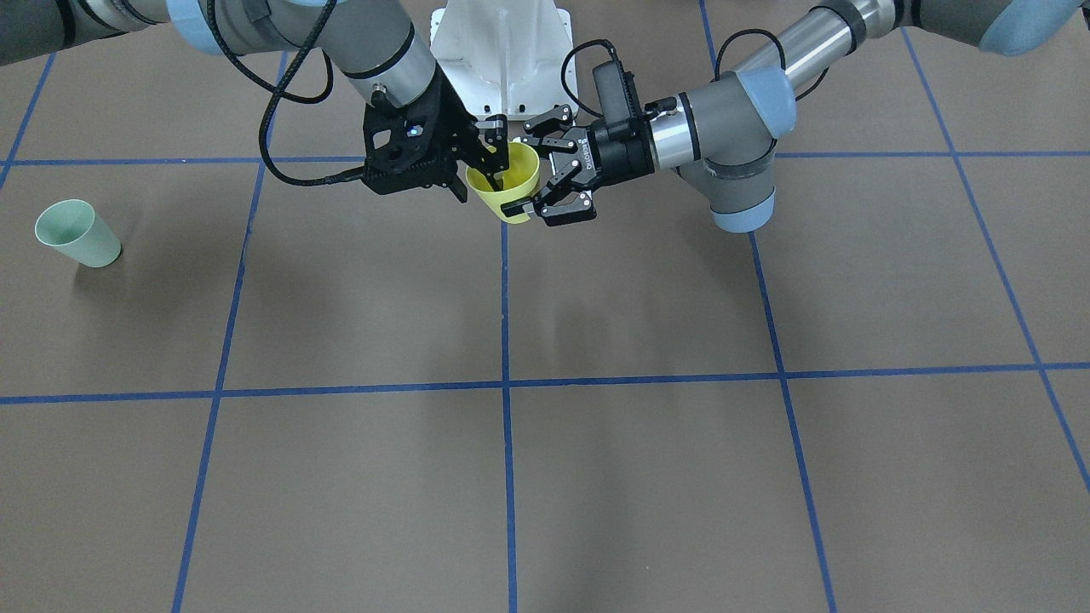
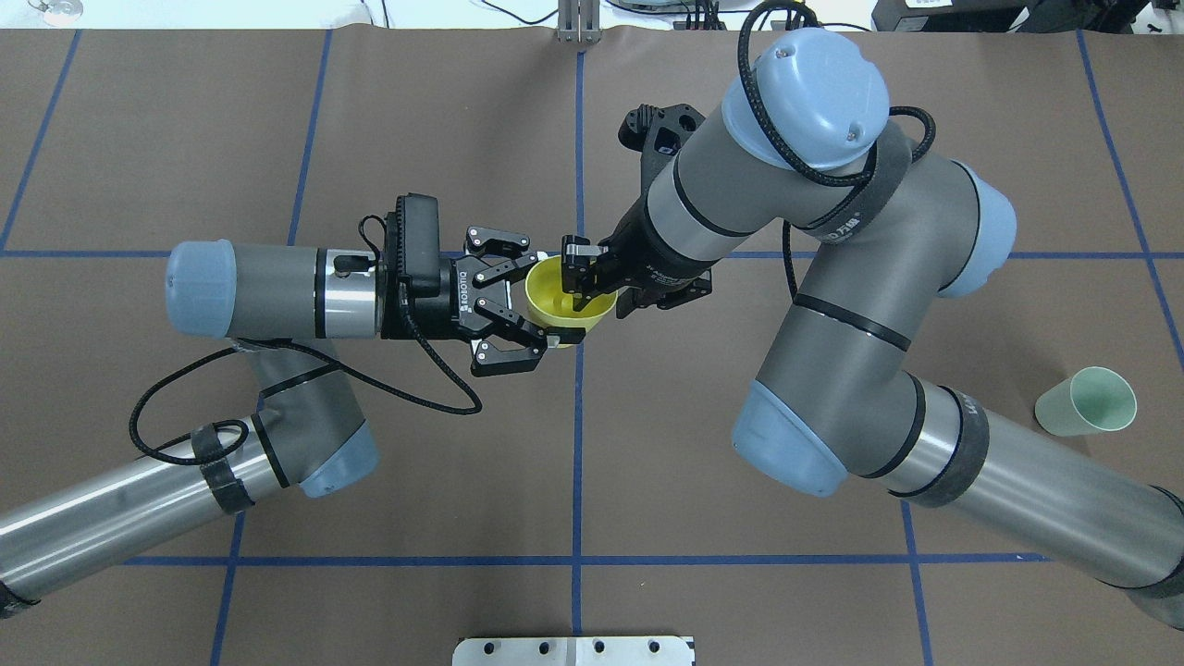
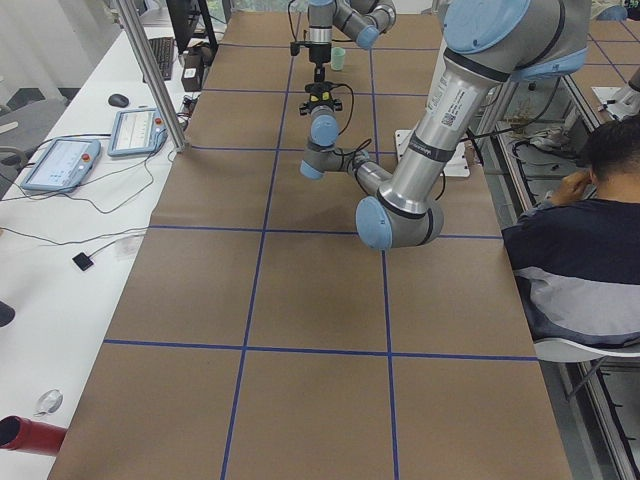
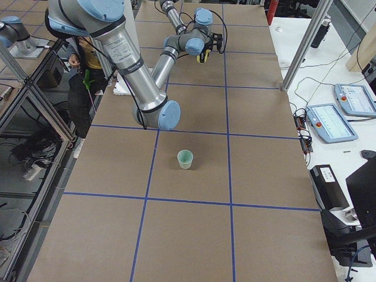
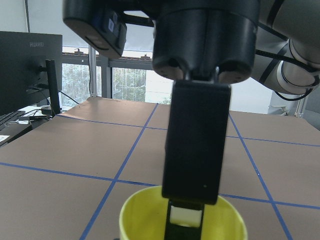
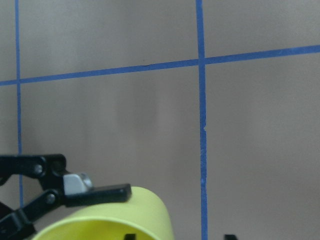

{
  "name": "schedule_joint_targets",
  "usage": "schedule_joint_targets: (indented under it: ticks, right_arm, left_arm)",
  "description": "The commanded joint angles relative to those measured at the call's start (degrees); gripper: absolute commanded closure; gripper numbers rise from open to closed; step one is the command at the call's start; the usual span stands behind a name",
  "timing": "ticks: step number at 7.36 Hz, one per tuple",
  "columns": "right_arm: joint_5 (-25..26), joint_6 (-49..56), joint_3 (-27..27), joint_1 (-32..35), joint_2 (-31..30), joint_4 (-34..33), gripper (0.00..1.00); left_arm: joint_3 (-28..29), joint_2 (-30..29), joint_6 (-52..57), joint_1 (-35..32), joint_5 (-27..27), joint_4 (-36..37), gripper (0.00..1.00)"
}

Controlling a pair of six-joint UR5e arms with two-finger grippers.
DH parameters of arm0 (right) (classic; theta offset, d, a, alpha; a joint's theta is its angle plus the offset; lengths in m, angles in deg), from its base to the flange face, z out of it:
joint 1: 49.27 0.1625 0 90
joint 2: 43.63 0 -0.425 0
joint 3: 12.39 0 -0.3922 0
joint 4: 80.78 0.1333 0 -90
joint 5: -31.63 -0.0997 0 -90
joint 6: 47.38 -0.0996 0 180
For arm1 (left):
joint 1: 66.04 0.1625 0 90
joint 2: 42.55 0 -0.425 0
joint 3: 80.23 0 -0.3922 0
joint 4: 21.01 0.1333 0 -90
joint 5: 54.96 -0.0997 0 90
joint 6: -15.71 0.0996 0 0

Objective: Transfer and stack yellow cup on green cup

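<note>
We are passing the small, bright yellow plastic cup from one claw to the other. The yellow cup hangs in the air over the middle of the brown table with blue lines, with its mouth up.

Our left gripper has its two fingers spread wide, one on each side of the cup. One finger pad lies flat on the cup's wall, so we think this claw is the one holding it.

Our right gripper reaches down from above. One of its fingers dips inside the cup and the other sits outside, so the rim is between them. The right wrist view shows a gap between the two tips. To us this claw looks open and not pinching yet.

To do this step well, we should close the right claw slowly on the wall until it has a firm hold. Only then should the left claw let go. If neither claw is holding, the cup will fall. If we squeeze too hard, the thin wall may bend.

The small, pale green plastic cup stands upright, well apart, on our right side. The yellow cup has to go onto the green cup after this.
</note>
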Motion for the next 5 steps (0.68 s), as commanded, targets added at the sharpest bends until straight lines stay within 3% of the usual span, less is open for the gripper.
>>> schedule_joint_targets:
  ticks: [1,2,3,5]
  right_arm:
    - [0.1,0.0,-0.05,0.09,0.15,0.0,1.0]
    - [0.54,0.0,-0.05,0.27,-0.19,0.0,1.0]
    - [0.71,-0.09,-0.05,0.62,-0.63,0.0,1.0]
    - [0.54,0.0,0.38,1.85,-1.77,0.0,1.0]
  left_arm:
    - [-0.19,-0.65,-0.21,0.67,0.12,0.05,0.33]
    - [-0.45,-1.0,-0.65,0.67,0.03,0.05,0.11]
    - [-0.45,-1.35,-0.83,0.67,-0.14,0.13,0.01]
    - [-0.27,-1.53,-0.74,0.58,-3.47,0.31,0.01]
